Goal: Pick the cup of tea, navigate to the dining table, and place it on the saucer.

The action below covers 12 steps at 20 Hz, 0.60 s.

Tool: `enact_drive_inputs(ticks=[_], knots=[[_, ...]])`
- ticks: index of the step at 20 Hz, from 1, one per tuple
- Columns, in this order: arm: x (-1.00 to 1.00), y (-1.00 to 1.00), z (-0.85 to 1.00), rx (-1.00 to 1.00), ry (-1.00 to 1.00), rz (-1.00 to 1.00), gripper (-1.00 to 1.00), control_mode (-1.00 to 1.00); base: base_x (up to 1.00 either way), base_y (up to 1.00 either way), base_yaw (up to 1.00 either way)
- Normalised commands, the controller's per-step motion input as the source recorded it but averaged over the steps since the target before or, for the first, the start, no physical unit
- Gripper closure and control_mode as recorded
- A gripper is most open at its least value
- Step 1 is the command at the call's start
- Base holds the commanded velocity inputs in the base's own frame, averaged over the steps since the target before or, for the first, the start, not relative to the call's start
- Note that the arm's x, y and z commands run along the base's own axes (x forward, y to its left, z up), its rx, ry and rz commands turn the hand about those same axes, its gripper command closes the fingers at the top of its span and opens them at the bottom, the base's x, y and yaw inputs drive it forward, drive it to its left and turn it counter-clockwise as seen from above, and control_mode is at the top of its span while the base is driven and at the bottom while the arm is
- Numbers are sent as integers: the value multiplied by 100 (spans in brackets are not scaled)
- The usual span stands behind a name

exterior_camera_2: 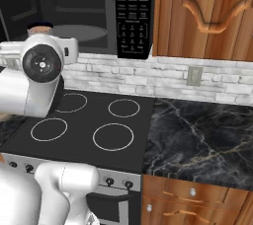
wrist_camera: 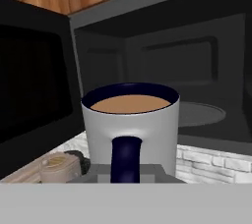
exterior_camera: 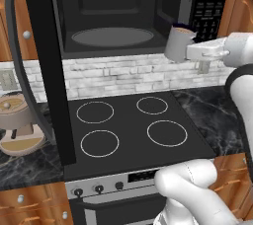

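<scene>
The cup of tea (exterior_camera: 176, 43) is a light grey mug with a navy rim and handle and brown tea inside. It hangs in the air just outside the open microwave's right front corner, above the stove. My gripper (exterior_camera: 187, 50) is shut on the cup from the right. In the hand view the cup (wrist_camera: 130, 128) is close up, upright, its handle facing the camera. In the right base view just its rim (exterior_camera_2: 40, 28) peeks over my wrist. The dining table and the saucer are out of view.
The microwave cavity (exterior_camera: 112, 17) stands open, its dark door (exterior_camera: 37, 71) swung out to the left. Below lies a black stovetop (exterior_camera: 129, 125) with several burner rings. A beige appliance (exterior_camera: 17, 125) sits on the left counter. Marble countertop (exterior_camera_2: 197, 135) and wooden cabinets (exterior_camera_2: 207, 12) are to the right.
</scene>
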Motion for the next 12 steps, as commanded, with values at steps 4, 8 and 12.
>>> enact_drive_inputs(ticks=[4, 8, 12], knots=[[-24, -28, 0, -13, -6, 22, 100, -100, 0, 0, 0], [-38, -11, 0, -3, 0, 16, 100, -100, 0, 0, 0], [-32, -5, 0, 0, 0, 8, 100, -100, 0, 0, 0]])
